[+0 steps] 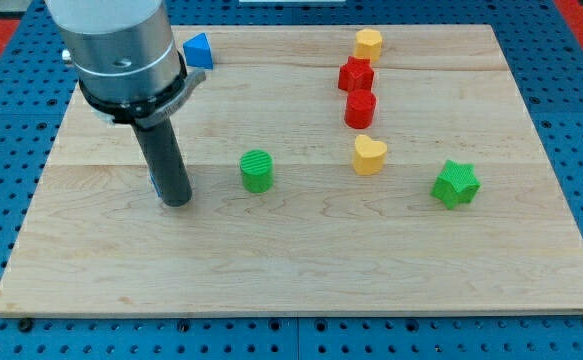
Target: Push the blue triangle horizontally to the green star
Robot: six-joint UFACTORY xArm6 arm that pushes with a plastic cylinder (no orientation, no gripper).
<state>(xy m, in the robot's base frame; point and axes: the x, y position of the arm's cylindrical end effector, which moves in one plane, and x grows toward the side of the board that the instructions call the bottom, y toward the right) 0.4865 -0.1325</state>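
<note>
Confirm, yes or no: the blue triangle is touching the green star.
No: the blue triangle sits near the view's top left, while the green star lies far off at the view's right.

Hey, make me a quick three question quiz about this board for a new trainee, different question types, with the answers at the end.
1. True or false: my tip is touching the green cylinder.
2. Multiple choice: the blue triangle lies at A) the view's top, beside the arm's metal housing; B) the view's bottom right; C) between the two yellow blocks.
3. Fill in: the green star sits at the view's ____ side of the wooden board.

Key:
1. False; the tip stands apart, to the cylinder's left in the view.
2. A.
3. Right; beyond the yellow heart.
</note>
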